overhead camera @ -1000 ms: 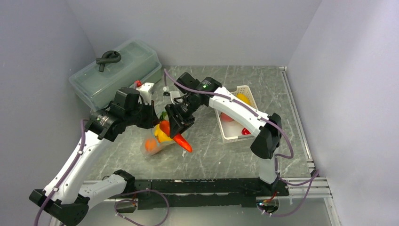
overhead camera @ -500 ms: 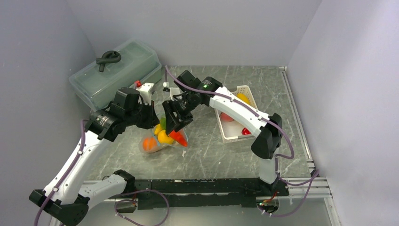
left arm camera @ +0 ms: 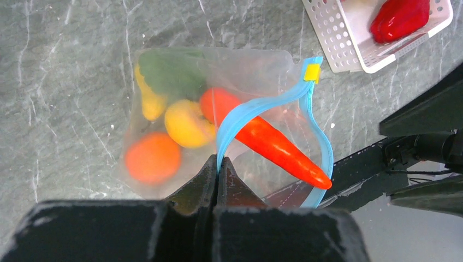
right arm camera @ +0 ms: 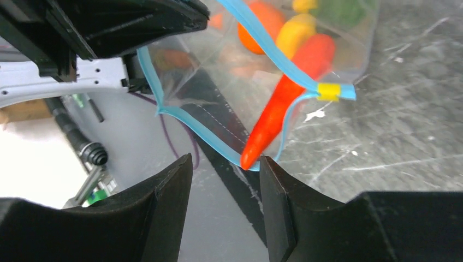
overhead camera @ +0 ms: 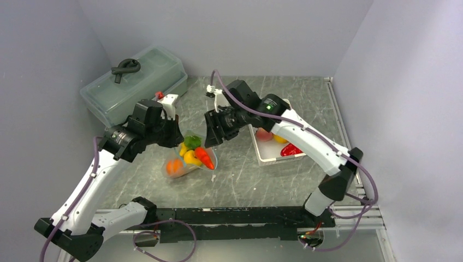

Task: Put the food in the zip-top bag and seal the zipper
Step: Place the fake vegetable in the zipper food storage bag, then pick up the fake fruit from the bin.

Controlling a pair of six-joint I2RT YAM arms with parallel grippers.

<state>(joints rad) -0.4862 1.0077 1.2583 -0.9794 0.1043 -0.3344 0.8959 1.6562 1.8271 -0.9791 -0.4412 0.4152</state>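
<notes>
The clear zip-top bag (overhead camera: 185, 164) hangs open with its bottom on the table. My left gripper (overhead camera: 177, 139) is shut on the bag's teal-blue zipper strip (left arm camera: 256, 106), seen in the left wrist view (left arm camera: 218, 164). Inside are an orange (left arm camera: 153, 158), a yellow fruit (left arm camera: 188, 123), a green piece (left arm camera: 172, 68) and a carrot (left arm camera: 273, 144). The carrot's tip reaches the mouth's rim. My right gripper (overhead camera: 213, 134) is open and empty, just right of the bag's mouth. In its wrist view (right arm camera: 225, 164) the carrot tip (right arm camera: 256, 150) lies by the right finger.
A white latticed basket (overhead camera: 270, 159) to the right holds a red pepper (overhead camera: 290, 149), a pink peach (overhead camera: 264, 135) and a yellow fruit (overhead camera: 280, 138). A translucent lidded box (overhead camera: 136, 87) stands at the back left. A yellow slider (left arm camera: 312, 72) sits at the zipper's end.
My right gripper let go of the carrot, which now lies in the bag, and drew back to the right. The bag hangs about where it was. My left gripper still holds the zipper strip.
</notes>
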